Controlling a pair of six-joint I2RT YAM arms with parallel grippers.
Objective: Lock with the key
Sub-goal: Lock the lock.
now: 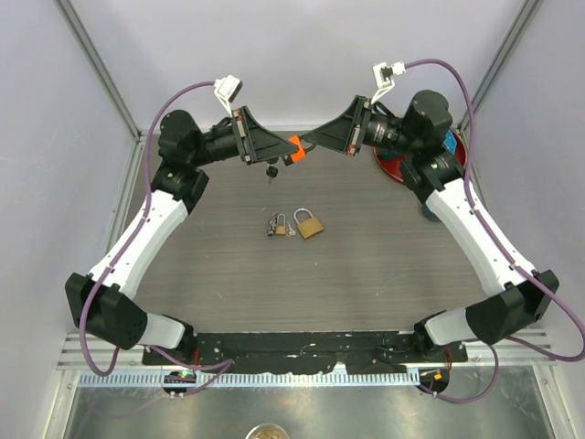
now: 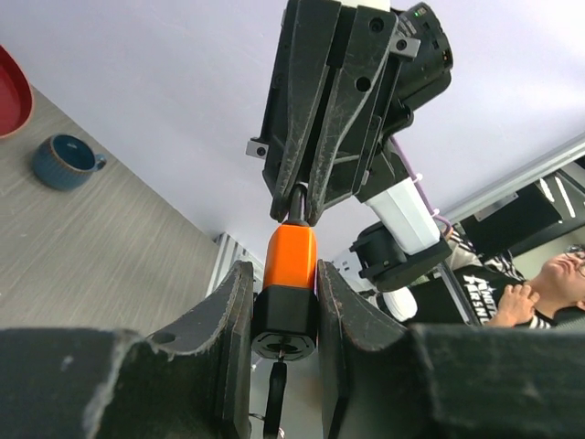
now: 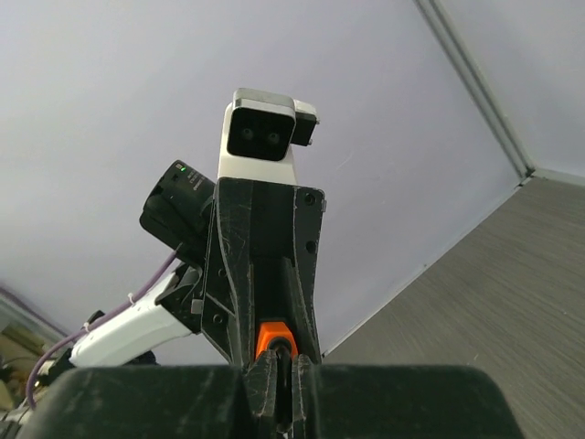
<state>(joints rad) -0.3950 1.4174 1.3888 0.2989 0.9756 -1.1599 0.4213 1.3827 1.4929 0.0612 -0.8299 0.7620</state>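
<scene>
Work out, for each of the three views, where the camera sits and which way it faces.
Top: fixed above and behind the arms, looking down on the table; both whole arms show, left gripper and right gripper meet at the orange lock.
Left wrist: on the left arm, looking along its own fingers at the right gripper.
Right wrist: on the right arm, looking along its own shut fingers at the left gripper.
Shared: both wrist views face each other across the orange lock.
</scene>
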